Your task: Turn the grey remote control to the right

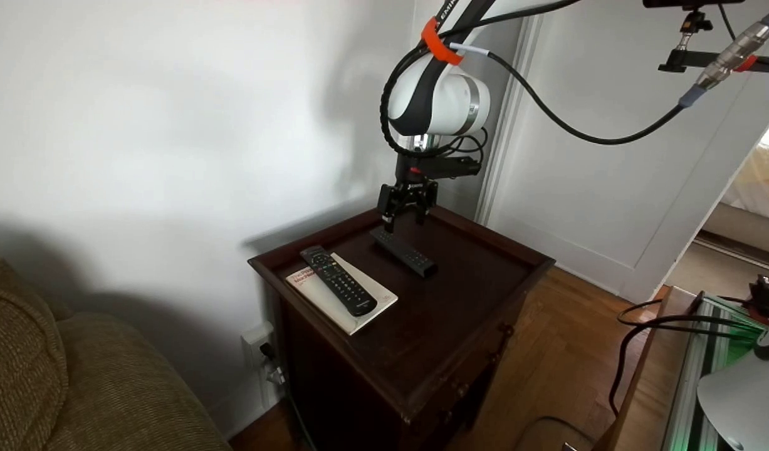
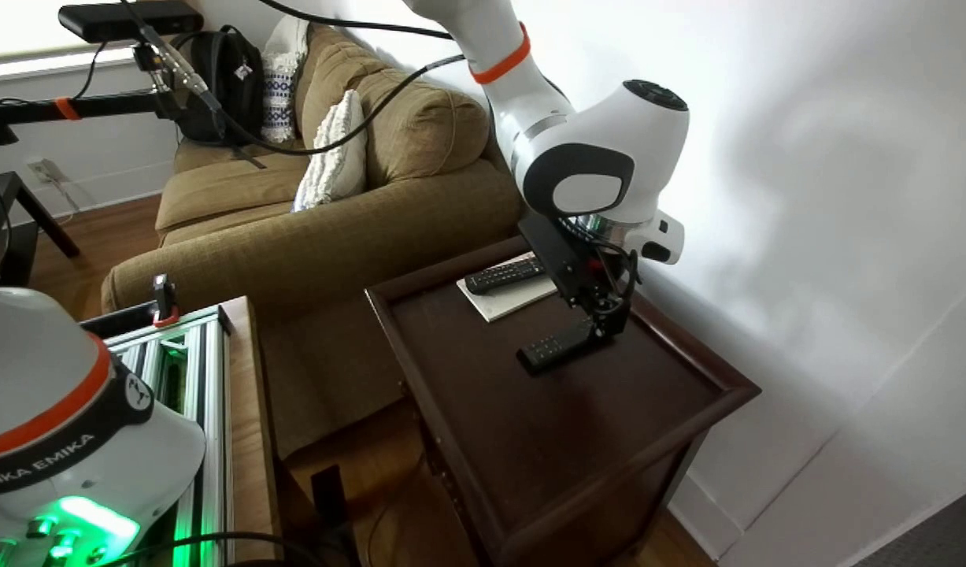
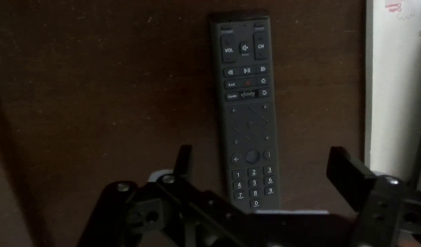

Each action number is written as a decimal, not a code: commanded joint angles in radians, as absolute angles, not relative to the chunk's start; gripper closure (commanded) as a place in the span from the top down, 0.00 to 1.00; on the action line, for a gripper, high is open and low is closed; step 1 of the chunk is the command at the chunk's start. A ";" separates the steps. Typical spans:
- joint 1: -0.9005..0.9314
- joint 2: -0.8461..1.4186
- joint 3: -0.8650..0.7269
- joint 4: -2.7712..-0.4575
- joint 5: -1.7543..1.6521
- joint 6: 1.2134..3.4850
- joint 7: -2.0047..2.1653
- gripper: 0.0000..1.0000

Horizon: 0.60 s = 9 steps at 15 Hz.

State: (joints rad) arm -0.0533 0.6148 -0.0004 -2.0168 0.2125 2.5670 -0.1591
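The grey remote control (image 1: 404,252) lies flat on a dark wooden cabinet top (image 1: 472,263). It also shows in an exterior view (image 2: 552,349) and in the wrist view (image 3: 248,116), where its number keys are at the bottom and its lower end is hidden by the gripper. My gripper (image 1: 405,224) is open, pointing down over the remote's wall-side end, and it also shows in an exterior view (image 2: 601,329). In the wrist view the gripper (image 3: 261,151) has one finger on each side of the remote, with gaps; contact with the cabinet top cannot be told.
A longer black remote (image 1: 339,282) lies on a pale book (image 1: 375,291) beside the grey remote. The cabinet top has a raised rim (image 2: 734,394). A white wall (image 1: 171,125) stands behind the cabinet, and a brown couch (image 2: 388,220) stands beside it.
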 commanded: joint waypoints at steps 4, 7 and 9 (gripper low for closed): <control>-0.072 0.674 0.043 -2.010 0.196 2.605 -0.153 1.00; -0.058 0.699 0.029 -2.009 0.170 2.645 -0.138 1.00; -0.064 0.712 0.027 -2.009 0.153 2.696 -0.152 1.00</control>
